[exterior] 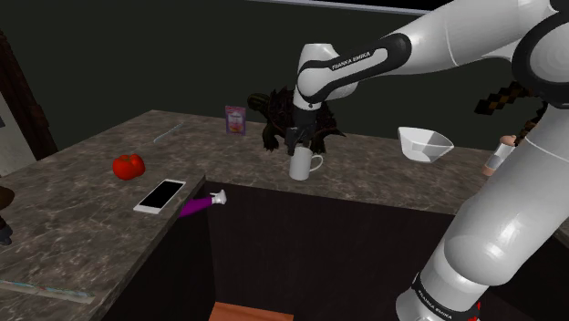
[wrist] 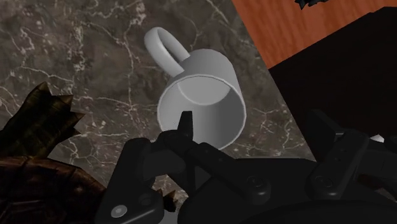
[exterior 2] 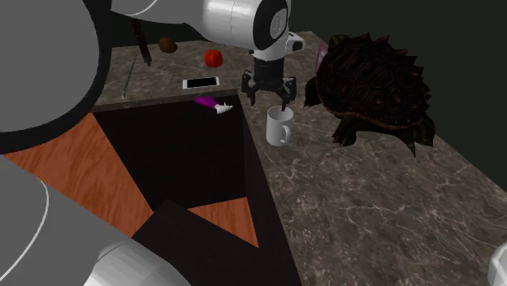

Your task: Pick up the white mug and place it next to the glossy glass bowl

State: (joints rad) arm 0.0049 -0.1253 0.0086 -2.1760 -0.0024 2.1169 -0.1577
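White mug (exterior: 301, 165) (exterior 2: 279, 127) (wrist: 210, 76), upright on the dark marbled counter (exterior: 82, 228) (exterior 2: 366, 203), close to the counter's inner edge where it drops into a dark recess. Its handle points along that edge toward the shoulder view's right. Black gripper (exterior: 297, 139) (exterior 2: 270, 98) (wrist: 251, 127) hangs directly above the mug with its fingers spread apart. In the wrist view one fingertip (wrist: 185, 122) lies over the mug's rim and the other stands wide of the mug's outer wall; neither touches it, so the mug is not held. Dark spiky turtle figure (exterior: 290, 111) (exterior 2: 374, 81) (wrist: 28, 153) sits just behind the mug, away from the edge. Glossy pale bowl (exterior: 426, 143) rests well apart from the mug, farther along the same counter run toward the shoulder view's right. Step in hand, as judged: the approach before the grasp, with nothing of the transfer yet done. The next move calls for a straight descent so that the fingers straddle the mug's wall or body, clear of the handle and of the turtle. A firm closure and a lift then come before any carry toward the bowl.
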